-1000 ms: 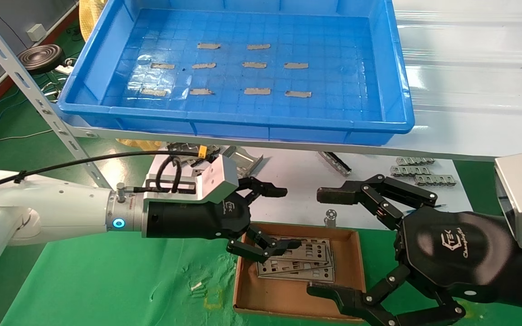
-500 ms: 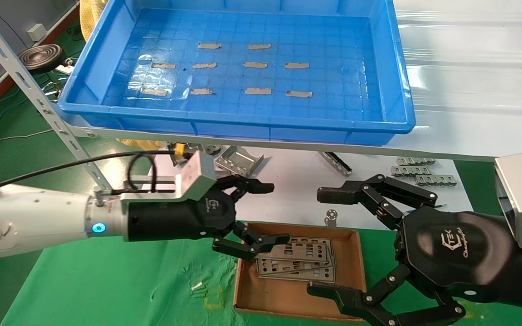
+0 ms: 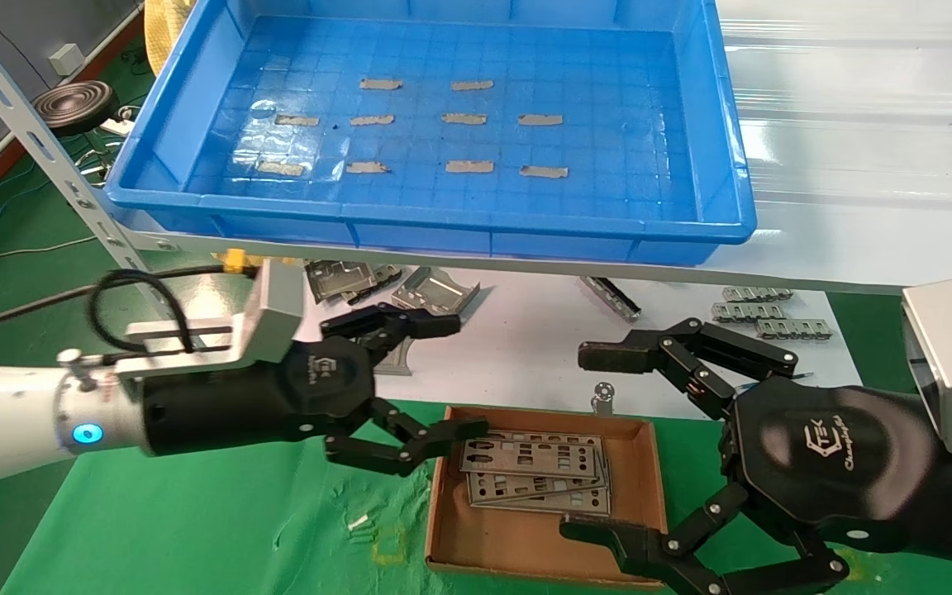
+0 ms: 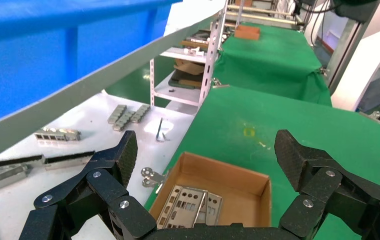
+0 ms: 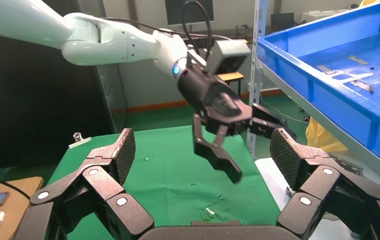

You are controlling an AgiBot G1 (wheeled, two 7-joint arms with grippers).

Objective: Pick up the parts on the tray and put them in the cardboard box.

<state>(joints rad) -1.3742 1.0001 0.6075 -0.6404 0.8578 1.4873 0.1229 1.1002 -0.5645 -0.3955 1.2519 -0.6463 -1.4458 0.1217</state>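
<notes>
The left gripper (image 3: 443,376), spread wide and empty, hung just beside the cardboard box (image 3: 542,541); the stacked plates (image 3: 538,475) lay lengthwise beyond its fingertips.

— Where can we pass right now?

— Above the cardboard box (image 3: 544,552) the middle is open; the parts (image 3: 535,477) lie flat inside, below its low walls. Our left gripper (image 3: 453,376) hangs wide open at the box's left edge, its lower finger just over that wall.

— And on the right?

— The right gripper (image 3: 600,442), also spread, crowds the box's right and near corner — little room there. The gap between the two grippers is clear over the white shelf.

— Upward?

— The tray (image 3: 443,223) overhangs on its rail (brackets (image 3: 435,291) litter the shelf beneath), so that way is low.
</notes>
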